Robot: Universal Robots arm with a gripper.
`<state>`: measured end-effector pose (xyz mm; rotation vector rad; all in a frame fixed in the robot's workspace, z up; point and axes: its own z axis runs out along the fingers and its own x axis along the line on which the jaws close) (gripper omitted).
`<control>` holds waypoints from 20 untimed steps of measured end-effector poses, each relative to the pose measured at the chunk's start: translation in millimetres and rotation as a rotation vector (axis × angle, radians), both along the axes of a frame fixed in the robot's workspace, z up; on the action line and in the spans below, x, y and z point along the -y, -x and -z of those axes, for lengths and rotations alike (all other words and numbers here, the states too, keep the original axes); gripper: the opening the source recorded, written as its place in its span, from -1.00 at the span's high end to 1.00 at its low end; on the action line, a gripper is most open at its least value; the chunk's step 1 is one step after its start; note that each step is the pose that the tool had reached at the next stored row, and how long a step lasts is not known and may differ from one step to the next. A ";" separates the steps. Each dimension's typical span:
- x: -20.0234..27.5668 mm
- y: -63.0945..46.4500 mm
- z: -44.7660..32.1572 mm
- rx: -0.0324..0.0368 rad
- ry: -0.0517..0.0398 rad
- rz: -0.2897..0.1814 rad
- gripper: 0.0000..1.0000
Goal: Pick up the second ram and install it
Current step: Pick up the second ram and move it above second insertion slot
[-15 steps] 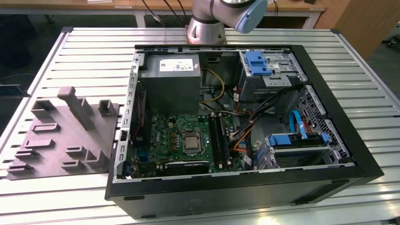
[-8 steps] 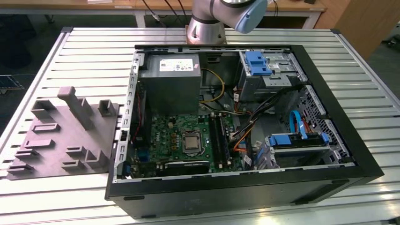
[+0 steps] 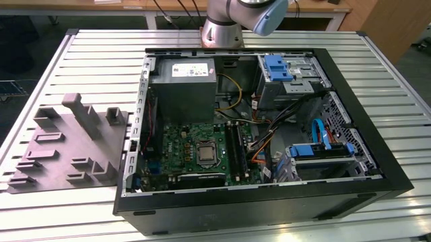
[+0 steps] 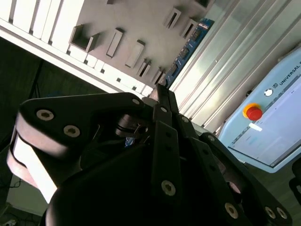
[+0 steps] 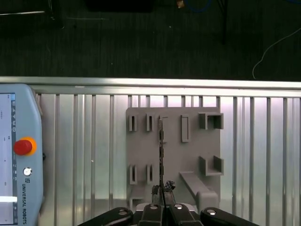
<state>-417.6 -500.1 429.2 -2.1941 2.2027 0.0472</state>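
The claw [image 5: 162,190] appeared to be clamped on the second ram [image 4: 187,48], the thin blue-green board jutting out ahead of it in both wrist views. The board was raised over the grey fixture tray [image 5: 188,160] on the slatted desk [image 5: 80,141], with the teach pendant [image 5: 14,141] lying alongside. In the exterior view the open computer case [image 3: 364,186] sat just beside the tray, its motherboard slots [image 3: 235,146] flanked by loose cables [image 3: 263,143]. So narrow a hold could let the board tilt or slip, and a skewed approach might snag a cable or jam the board in a slot. The pendant's casing and the white sticker [image 3: 186,69] on the power supply [image 3: 181,96] bore print, left unread here.
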 end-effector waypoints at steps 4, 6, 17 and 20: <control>0.0 -9.4 0.0 -0.0001 0.0001 0.000 0.77; 0.0 -14.6 0.0 0.0000 0.0000 0.000 0.77; 0.0 -45.8 0.4 0.0000 0.0000 0.000 0.77; 0.0 -54.8 0.6 0.0000 0.0000 0.000 0.77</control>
